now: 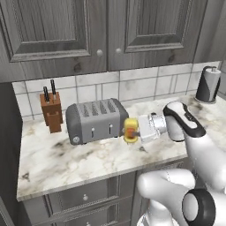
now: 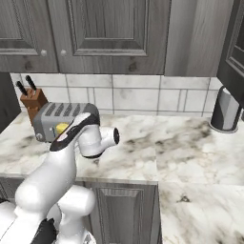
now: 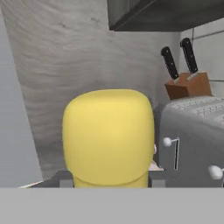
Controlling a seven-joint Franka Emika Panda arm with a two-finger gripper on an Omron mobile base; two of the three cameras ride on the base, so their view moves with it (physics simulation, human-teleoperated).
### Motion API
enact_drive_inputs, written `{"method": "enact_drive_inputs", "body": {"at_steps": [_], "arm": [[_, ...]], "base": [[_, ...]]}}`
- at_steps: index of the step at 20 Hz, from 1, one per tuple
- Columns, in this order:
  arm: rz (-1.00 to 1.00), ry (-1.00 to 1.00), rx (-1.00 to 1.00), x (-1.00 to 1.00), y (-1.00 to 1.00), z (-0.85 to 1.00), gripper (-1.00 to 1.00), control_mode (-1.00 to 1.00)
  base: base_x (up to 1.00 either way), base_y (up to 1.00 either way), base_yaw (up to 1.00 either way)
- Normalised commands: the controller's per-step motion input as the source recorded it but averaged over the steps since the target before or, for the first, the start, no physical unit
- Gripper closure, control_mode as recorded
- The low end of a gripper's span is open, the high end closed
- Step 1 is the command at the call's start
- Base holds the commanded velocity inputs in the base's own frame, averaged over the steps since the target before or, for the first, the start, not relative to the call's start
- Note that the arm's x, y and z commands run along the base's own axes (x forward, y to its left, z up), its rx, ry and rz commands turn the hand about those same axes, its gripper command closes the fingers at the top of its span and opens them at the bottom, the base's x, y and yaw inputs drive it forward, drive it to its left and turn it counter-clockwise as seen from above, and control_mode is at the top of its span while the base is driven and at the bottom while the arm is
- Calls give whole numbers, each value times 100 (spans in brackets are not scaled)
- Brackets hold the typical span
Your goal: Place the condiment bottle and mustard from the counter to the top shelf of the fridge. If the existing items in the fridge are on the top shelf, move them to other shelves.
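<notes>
The mustard (image 1: 130, 129), a squat yellow bottle with an orange-yellow band, sits just off the right end of the toaster (image 1: 93, 120), near the middle of the counter (image 1: 88, 161) and partway back from its front edge. From the left base view it appears slightly raised above the stone, though the angle is too poor to be sure. The gripper (image 1: 134, 130) reaches in from the right, level with the bottle. In the hand view the mustard (image 3: 108, 136) fills the centre, with the grey fingers (image 3: 65, 179) pressed against its lower sides to left and right: the fingers are closed on the bottle. In the right base view only a small yellow patch of the mustard (image 2: 61, 127) shows past the arm, against the toaster (image 2: 55, 117).

The toaster is a grey four-slot model, standing lengthwise along the counter; its lever and knob (image 3: 214, 172) show on the long front face in the hand view. Behind its left end, close to the tiled wall, stands a brown knife block (image 1: 51, 113) with two black handles upright in it. At the far right of the counter, toward the back, stands a dark paper towel holder (image 1: 208, 84) with a white top. Dark grey panelled wall cabinets (image 1: 66, 31) hang above, and drawer fronts (image 1: 84, 196) of the same grey run beneath the front edge of the counter.
</notes>
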Motion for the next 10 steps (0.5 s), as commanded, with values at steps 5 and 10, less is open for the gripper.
{"method": "enact_drive_inputs", "body": {"at_steps": [5, 10], "arm": [[-3, 0, -14, -84, 0, 100, 100, -100], [0, -5, -6, -100, 0, 100, 100, -100]], "base": [[0, 0, 0], [0, 0, 0]]}}
